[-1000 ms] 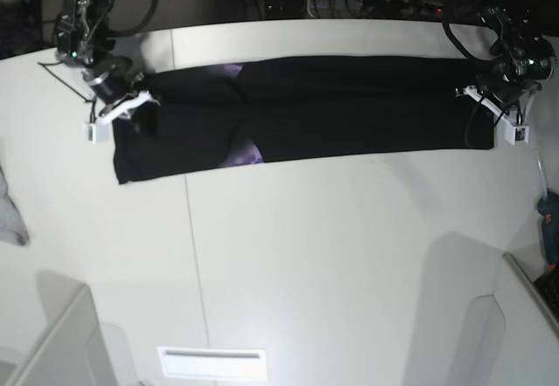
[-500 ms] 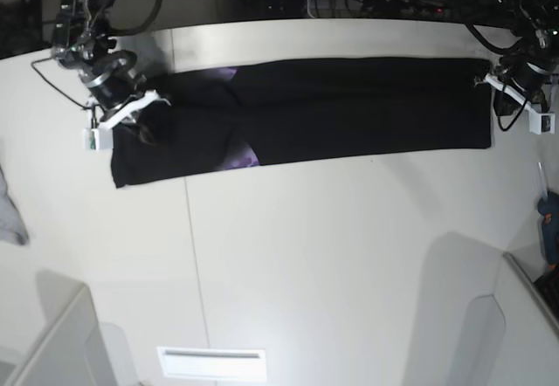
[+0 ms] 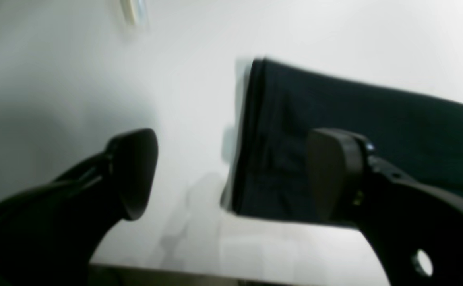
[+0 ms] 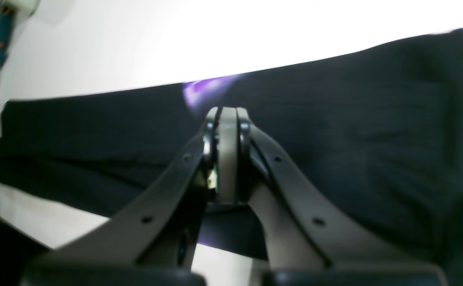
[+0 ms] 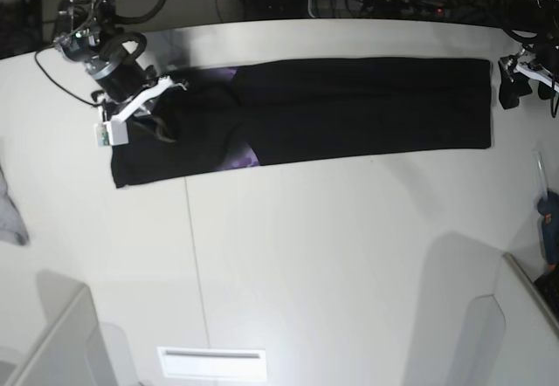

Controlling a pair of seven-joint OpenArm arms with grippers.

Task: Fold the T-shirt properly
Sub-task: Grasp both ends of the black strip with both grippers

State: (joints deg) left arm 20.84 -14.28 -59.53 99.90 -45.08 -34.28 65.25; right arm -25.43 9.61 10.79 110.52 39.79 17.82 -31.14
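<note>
A: Left gripper [image 3: 231, 174]?
B: Jaws spread wide, nothing between them; arm at the base view's right edge.

A: Right gripper [image 4: 227, 155]?
B: Fingers pressed flat together, pads meeting; its arm reaches in from that view's upper left.

Light falls from above and glares hard off the white table [image 5: 306, 255], worst in the right wrist view, where the tabletop burns out to pure white. The black T-shirt swallows detail and reads as a flat dark band. Both wrist views are soft and smeared, the near fingers [image 3: 136, 171] out of focus. The base view is sharper, bowed at its edges, with grey shadows low in the frame.
</note>
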